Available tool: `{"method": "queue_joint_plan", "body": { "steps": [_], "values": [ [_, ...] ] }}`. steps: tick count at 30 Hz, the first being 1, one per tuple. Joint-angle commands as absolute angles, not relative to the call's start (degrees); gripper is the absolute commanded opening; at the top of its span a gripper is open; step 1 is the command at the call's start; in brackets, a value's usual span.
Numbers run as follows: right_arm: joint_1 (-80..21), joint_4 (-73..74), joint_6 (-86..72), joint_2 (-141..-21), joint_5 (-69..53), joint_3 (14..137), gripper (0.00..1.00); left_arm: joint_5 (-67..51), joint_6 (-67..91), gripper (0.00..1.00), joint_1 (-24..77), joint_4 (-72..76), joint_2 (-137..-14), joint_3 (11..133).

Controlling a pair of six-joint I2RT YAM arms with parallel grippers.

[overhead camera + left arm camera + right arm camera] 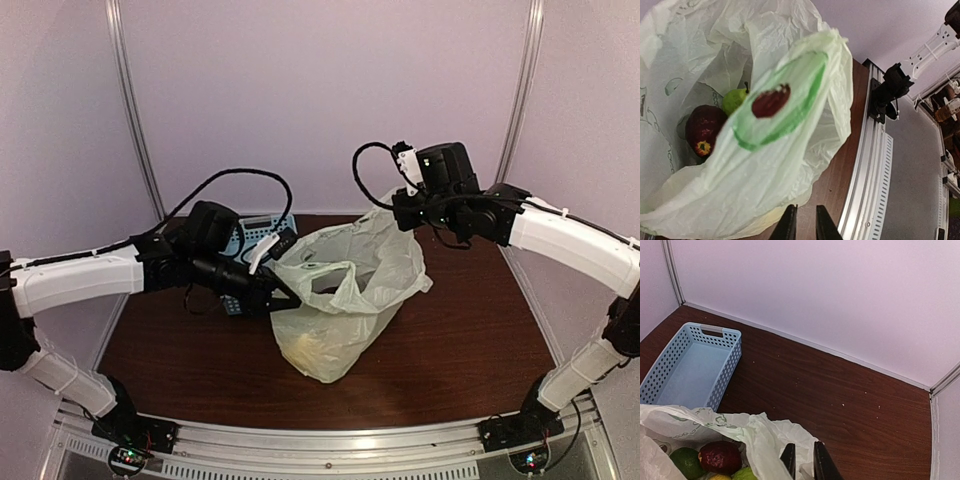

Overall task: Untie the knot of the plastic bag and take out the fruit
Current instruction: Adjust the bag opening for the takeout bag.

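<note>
The dark brown wooden table (480, 340) sat boxed in by pale lilac walls (330, 90), with an aluminium rail (330, 440) along its near edge and a light blue basket (690, 365) at the back left. Mid-table the plastic bag (340, 300) gaped open, the fruit (720, 457) lying inside. The right gripper (402, 212) pinched its raised far side. The left gripper (290, 300) sat nearly closed at the bag's left rim; I couldn't tell whether it held plastic.

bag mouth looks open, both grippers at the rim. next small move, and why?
Probably: open the left gripper and ease it into the mouth toward the dark red fruit. The bag looks untied, its mouth gapes, the fruit lies exposed inside, and the right gripper seems to hold the far rim up.
</note>
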State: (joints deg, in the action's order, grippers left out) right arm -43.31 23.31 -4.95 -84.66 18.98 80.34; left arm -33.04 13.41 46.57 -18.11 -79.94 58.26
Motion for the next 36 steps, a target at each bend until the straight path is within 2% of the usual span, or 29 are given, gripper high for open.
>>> {"method": "queue_joint_plan", "body": {
  "steps": [1,6,10,16,26,36],
  "values": [
    [-43.3,22.2,-5.7,-84.6,15.1,81.0,0.14,-32.0,13.0,0.20,46.8,-16.8,-76.4,63.0],
    [-43.3,22.6,-5.6,-84.3,14.2,80.3,0.14,-32.4,12.8,0.51,46.8,-17.9,-78.5,71.4],
    [-43.3,22.6,-5.3,-84.1,13.4,79.9,0.14,-31.5,12.1,0.63,46.7,-21.1,-83.1,77.4],
    [-43.3,22.5,-4.8,-83.9,12.4,79.6,0.14,-32.4,12.7,0.66,45.8,-26.4,-92.2,86.2],
    [-43.3,22.0,-4.5,-84.0,11.3,79.1,0.15,-32.9,9.7,0.74,45.8,-33.1,-97.6,90.0],
    [-43.3,22.1,-4.4,-84.1,11.3,79.2,0.15,-36.1,6.8,0.76,45.8,-37.2,-100.2,92.1]
  ]
}}
